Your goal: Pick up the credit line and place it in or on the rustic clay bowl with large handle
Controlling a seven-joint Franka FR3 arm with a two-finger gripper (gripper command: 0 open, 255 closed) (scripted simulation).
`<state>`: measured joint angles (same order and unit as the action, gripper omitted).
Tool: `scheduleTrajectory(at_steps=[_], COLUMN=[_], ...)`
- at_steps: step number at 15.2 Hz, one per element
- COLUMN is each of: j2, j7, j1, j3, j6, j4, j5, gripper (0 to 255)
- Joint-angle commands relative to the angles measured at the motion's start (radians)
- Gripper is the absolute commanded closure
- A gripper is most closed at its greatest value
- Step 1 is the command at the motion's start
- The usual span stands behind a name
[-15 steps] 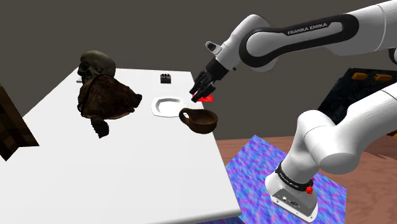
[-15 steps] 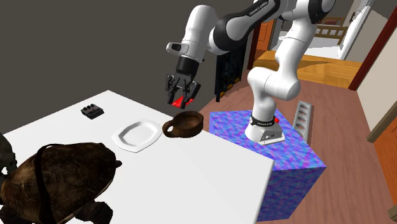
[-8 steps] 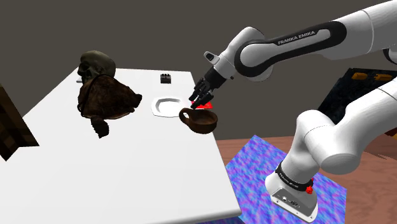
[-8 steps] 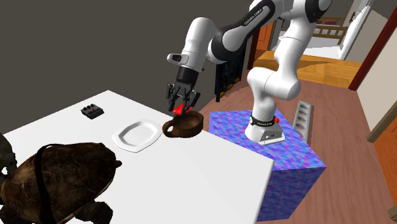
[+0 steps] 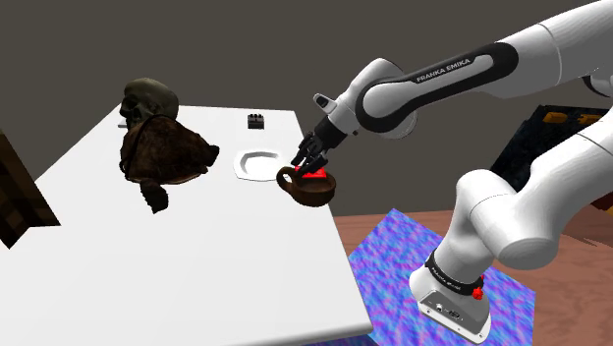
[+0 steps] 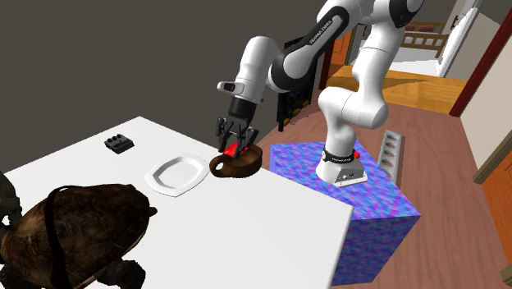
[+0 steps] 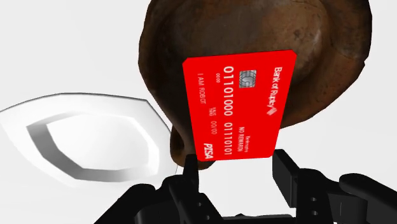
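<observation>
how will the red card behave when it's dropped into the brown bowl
The red credit card looks flat, thin and stiff, so it should not bend in the gripper. It seems light, and its smooth face may slide. Dropped edge-first into the brown bowl, it will likely tip over and lean on the curved wall.

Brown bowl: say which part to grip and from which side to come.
Probably the looped handle, coming down from above on the side of the white dish: it juts sideways from the bowl, slim enough to pinch, while the wall is wide and round. The gripper must first release the red card it holds.
</observation>
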<state>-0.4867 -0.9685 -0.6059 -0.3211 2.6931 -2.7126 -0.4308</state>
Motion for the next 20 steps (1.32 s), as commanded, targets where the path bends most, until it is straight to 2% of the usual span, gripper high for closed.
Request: scheduleTrajectory(at_steps=[1, 5, 6, 11, 15, 20], j2=[0.001, 0.001, 0.001, 0.001, -0.139, -0.139], j7=[-0.002, -0.002, -0.002, -0.002, 0.062, 0.062], j1=[-0.002, -0.002, -0.002, -0.002, 0.099, 0.099], j3=[-0.001, -0.001, -0.001, -0.001, 0.039, 0.040], j6=[0.004, 0.003, 0.003, 0.003, -0.149, -0.149], j4=[-0.002, -0.002, -0.002, -0.002, 0.002, 0.002], j5=[-0.002, -0.002, -0.002, -0.002, 0.092, 0.091], gripper=[255, 255, 0, 0, 0, 0])
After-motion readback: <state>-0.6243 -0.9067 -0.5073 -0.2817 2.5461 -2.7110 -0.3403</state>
